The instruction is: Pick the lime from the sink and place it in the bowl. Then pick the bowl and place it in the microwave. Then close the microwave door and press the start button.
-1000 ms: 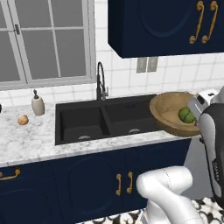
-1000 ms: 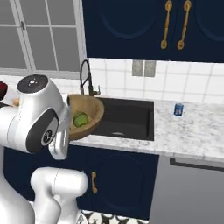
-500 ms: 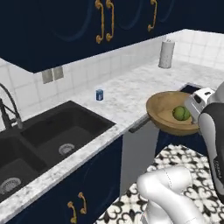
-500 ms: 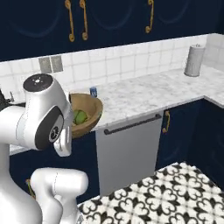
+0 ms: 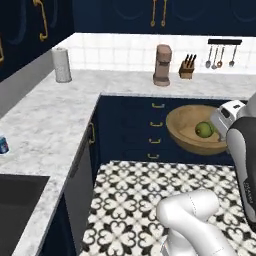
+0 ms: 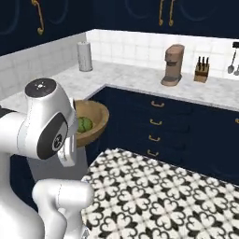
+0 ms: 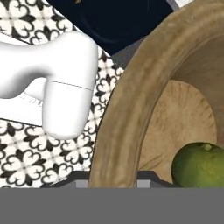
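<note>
The bowl hangs in the air at right of centre in the left base view, above the patterned floor and clear of the navy drawers behind it. The pincer grips its rim at the bottom edge of the hand view, jaws partly closed on the wood. The lime sits inside, near the held side. The marble worktop edge runs along the left, well apart from the bowl.
</note>
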### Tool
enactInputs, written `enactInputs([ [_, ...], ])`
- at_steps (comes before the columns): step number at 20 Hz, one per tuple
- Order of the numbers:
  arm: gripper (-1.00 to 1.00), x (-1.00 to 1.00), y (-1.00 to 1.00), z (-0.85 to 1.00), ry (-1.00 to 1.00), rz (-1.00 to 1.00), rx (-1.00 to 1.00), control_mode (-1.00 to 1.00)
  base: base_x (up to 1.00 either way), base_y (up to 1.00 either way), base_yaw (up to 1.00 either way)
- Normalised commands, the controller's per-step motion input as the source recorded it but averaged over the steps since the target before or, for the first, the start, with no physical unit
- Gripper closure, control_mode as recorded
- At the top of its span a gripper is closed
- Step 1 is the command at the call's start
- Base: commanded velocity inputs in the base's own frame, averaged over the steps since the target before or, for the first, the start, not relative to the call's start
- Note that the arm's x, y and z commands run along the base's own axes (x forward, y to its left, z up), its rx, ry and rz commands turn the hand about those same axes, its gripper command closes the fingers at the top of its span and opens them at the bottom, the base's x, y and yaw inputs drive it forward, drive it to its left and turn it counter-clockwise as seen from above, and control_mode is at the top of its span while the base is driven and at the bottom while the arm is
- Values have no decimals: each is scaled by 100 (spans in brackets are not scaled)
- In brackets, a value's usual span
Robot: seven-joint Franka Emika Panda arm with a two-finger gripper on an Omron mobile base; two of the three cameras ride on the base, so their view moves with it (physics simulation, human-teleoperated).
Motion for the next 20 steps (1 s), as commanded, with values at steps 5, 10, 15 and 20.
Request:
enactInputs([
  [5, 100, 0, 0, 0, 0, 0, 0, 100, -2, 0, -89],
  [10, 100, 0, 0, 0, 0, 0, 0, 100, -8, 0, -80],
  [15, 100, 0, 0, 0, 0, 0, 0, 100, -2, 0, -80],
  [20, 100, 0, 0, 0, 0, 0, 0, 100, 0, -9, -72],
])
